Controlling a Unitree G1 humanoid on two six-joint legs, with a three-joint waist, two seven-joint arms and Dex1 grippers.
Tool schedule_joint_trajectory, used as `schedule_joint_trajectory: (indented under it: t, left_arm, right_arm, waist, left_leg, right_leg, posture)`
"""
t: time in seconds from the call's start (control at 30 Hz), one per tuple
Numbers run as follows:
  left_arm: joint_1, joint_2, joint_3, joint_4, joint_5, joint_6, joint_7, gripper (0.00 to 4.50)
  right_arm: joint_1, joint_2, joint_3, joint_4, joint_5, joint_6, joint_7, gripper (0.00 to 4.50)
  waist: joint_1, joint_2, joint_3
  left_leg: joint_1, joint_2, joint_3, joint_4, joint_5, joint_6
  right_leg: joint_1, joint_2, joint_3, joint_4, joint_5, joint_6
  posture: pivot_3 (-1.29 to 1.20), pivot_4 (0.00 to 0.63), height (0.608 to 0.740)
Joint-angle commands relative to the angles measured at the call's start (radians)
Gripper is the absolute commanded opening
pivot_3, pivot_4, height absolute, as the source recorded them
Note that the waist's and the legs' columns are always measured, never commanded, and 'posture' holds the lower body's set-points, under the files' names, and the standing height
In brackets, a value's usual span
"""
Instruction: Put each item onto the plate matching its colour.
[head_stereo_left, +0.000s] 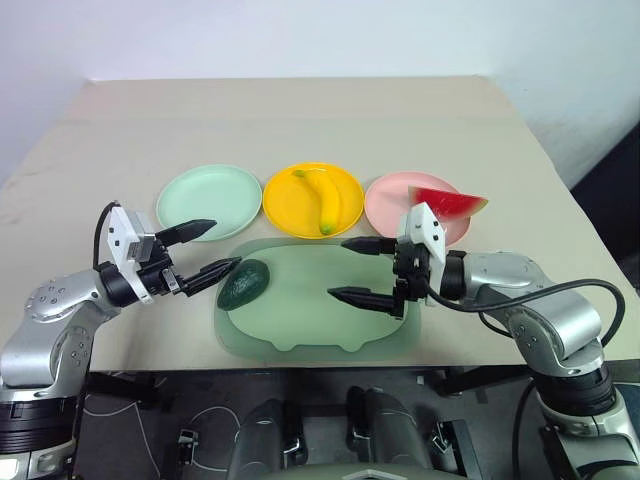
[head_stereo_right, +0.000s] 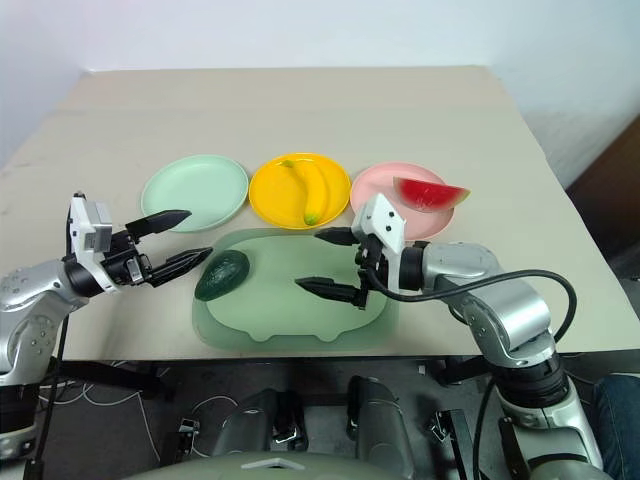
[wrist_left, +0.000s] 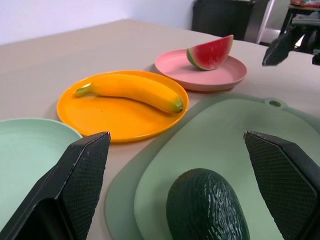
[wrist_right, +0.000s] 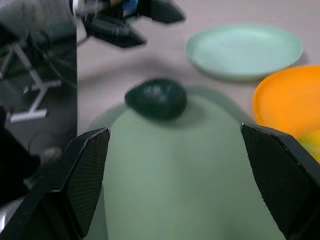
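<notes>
Two of the toy foods already sat on matching plates: the banana (head_stereo_left: 320, 200) on the yellow plate (head_stereo_left: 284, 213) and the watermelon slice (head_stereo_left: 446, 204) on the pink plate (head_stereo_left: 392, 198). Just beyond the left gripper's (head_stereo_left: 209, 250) wide-spread fingers lay the avocado (head_stereo_left: 244, 283) on the pale green mat (head_stereo_left: 310, 320), the mint green plate (head_stereo_left: 200, 195) beside them. Opposite, the right gripper (head_stereo_left: 354, 268) was spread wide too, empty, over the mat.

Getting blurry all over in the right wrist view, with the avocado (wrist_right: 156, 98) smeared soft and the yellow plate (wrist_right: 287, 102) running off the edge. Also losing the mint green plate (wrist_left: 30, 155) past the frame edge in the left wrist view.
</notes>
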Motion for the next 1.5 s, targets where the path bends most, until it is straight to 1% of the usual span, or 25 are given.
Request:
schedule_joint_trajectory:
  t: [0.03,0.13,0.3,0.37,0.43,0.5,0.6,0.67,0.8,0.9,0.97,1.03,1.1,1.2,1.5]
  left_arm:
    - [0.012,0.009,0.021,-0.059,-0.016,0.007,0.012,4.5]
    - [0.026,0.013,0.025,-0.065,-0.016,0.012,0.009,4.5]
    - [0.069,0.018,0.014,-0.081,-0.008,0.014,-0.004,4.5]
    - [0.087,0.035,0.003,-0.076,0.013,0.001,-0.027,4.5]
    - [0.088,0.045,-0.002,-0.059,0.027,-0.008,-0.042,4.5]
    - [0.08,0.046,-0.004,-0.042,0.033,-0.011,-0.044,4.5]
    - [0.07,0.046,-0.029,-0.01,0.063,-0.032,-0.058,4.5]
    - [0.061,0.047,-0.037,0.013,0.073,-0.043,-0.069,4.5]
    - [0.025,0.034,-0.118,0.068,0.129,-0.059,-0.084,4.5]
    - [-0.013,0.019,-0.143,0.098,0.134,-0.061,-0.088,4.5]
    - [-0.032,0.017,-0.156,0.113,0.142,-0.065,-0.096,4.5]
    - [-0.047,0.015,-0.166,0.128,0.15,-0.068,-0.102,4.5]
    - [-0.064,0.01,-0.175,0.136,0.156,-0.066,-0.101,4.5]
    - [-0.089,0.002,-0.2,0.132,0.17,-0.057,-0.094,4.5]
    - [-0.11,0.009,-0.232,0.121,0.185,-0.04,-0.102,4.5]
  right_arm:
    - [0.002,-0.016,-0.003,-0.021,-0.001,-0.047,0.016,4.44]
    - [-0.014,-0.013,0.006,-0.013,-0.004,-0.054,0.013,4.44]
    - [-0.06,-0.014,0.027,0.024,-0.044,-0.073,-0.006,4.44]
    - [-0.078,-0.012,0.022,0.027,-0.038,-0.063,-0.01,4.44]
    - [-0.093,-0.022,0.001,0.012,0.004,-0.025,-0.001,4.44]
    - [-0.098,-0.032,-0.016,-0.007,0.04,-0.007,0.013,4.44]
    - [-0.062,-0.078,0.001,-0.048,0.036,-0.032,0.056,4.44]
    - [-0.053,-0.082,0.01,-0.066,0.038,-0.037,0.056,4.44]
    - [-0.028,-0.044,0.0,-0.1,0.06,-0.023,0.001,4.44]
    - [-0.012,-0.029,-0.012,-0.106,0.06,-0.027,-0.027,4.44]
    - [-0.017,-0.001,-0.045,-0.087,0.065,-0.034,-0.069,4.44]
    - [-0.024,0.001,-0.057,-0.063,0.054,-0.035,-0.086,4.44]
    - [-0.021,-0.007,-0.05,-0.048,0.033,-0.052,-0.085,4.44]
    - [-0.025,0.013,-0.045,-0.011,0.005,-0.068,-0.12,4.44]
    - [-0.044,0.068,-0.039,0.019,-0.011,-0.059,-0.199,4.44]
  waist:
    - [0.0,0.0,0.0]
    - [0.0,0.0,0.0]
    - [-0.003,0.0,0.0]
    - [-0.002,0.0,0.0]
    - [-0.001,0.0,0.0]
    - [0.003,0.0,0.0]
    - [0.005,0.0,0.0]
    - [0.005,0.0,0.0]
    - [0.004,0.0,0.0]
    - [0.004,0.0,0.0]
    - [0.004,0.0,0.0]
    - [0.004,-0.001,0.0]
    - [0.004,0.0,0.0]
    - [0.004,0.0,0.0]
    - [-0.001,0.0,0.0]
  left_leg:
    - [0.0,0.0,0.0,0.0,0.0,0.0]
    - [0.0,0.0,0.0,-0.001,0.0,0.0]
    - [0.0,0.0,0.0,-0.002,0.0,0.0]
    - [0.0,0.0,0.0,-0.002,0.0,0.0]
    - [0.0,0.0,0.0,-0.002,0.0,0.0]
    - [0.0,0.0,0.0,-0.002,0.0,0.0]
    - [0.0,0.0,0.0,-0.002,0.0,0.0]
    - [0.0,0.0,0.0,-0.002,0.0,0.0]
    - [0.0,0.0,0.0,-0.002,0.0,0.0]
    - [0.0,0.0,0.0,-0.002,0.0,0.0]
    - [0.0,0.0,0.0,-0.002,0.0,0.0]
    - [0.0,0.0,0.0,-0.002,0.0,0.0]
    - [0.0,0.0,0.0,-0.002,0.0,0.0]
    - [0.0,0.0,0.0,-0.002,0.0,0.0]
    - [0.0,0.0,0.0,-0.002,0.0,0.0]
  right_leg:
    - [0.0,0.0,0.0,0.0,0.0,0.0]
    - [0.0,0.0,0.0,-0.001,0.002,-0.003]
    - [-0.001,0.0,0.0,-0.001,0.002,-0.003]
    - [-0.001,0.0,0.0,-0.001,0.002,-0.003]
    - [-0.001,0.0,0.0,-0.001,0.002,-0.004]
    - [-0.001,0.0,0.0,-0.001,0.002,-0.004]
    - [0.0,0.0,0.0,-0.002,0.002,-0.004]
    - [0.0,0.0,0.0,-0.002,0.002,-0.004]
    - [0.0,0.0,0.0,-0.002,0.002,-0.004]
    - [0.0,0.0,-0.001,-0.002,0.002,-0.004]
    - [0.0,0.0,-0.001,-0.002,0.002,-0.004]
    - [0.0,0.0,-0.001,-0.002,0.002,-0.004]
    - [0.0,0.0,-0.001,-0.002,0.002,-0.004]
    - [0.0,0.0,-0.001,-0.002,0.002,-0.004]
    - [0.0,0.0,-0.001,-0.001,0.002,-0.004]
  posture:
    - [0.0,0.15,0.696]
    - [0.0,0.15,0.696]
    - [0.0,0.15,0.696]
    - [0.0,0.15,0.696]
    - [0.0,0.15,0.696]
    - [0.0,0.15,0.696]
    - [0.0,0.15,0.696]
    - [0.0,0.15,0.696]
    - [0.0,0.15,0.696]
    - [0.0,0.15,0.696]
    - [0.0,0.15,0.696]
    - [0.0,0.15,0.696]
    - [0.0,0.15,0.696]
    - [0.0,0.15,0.696]
    - [0.0,0.15,0.696]
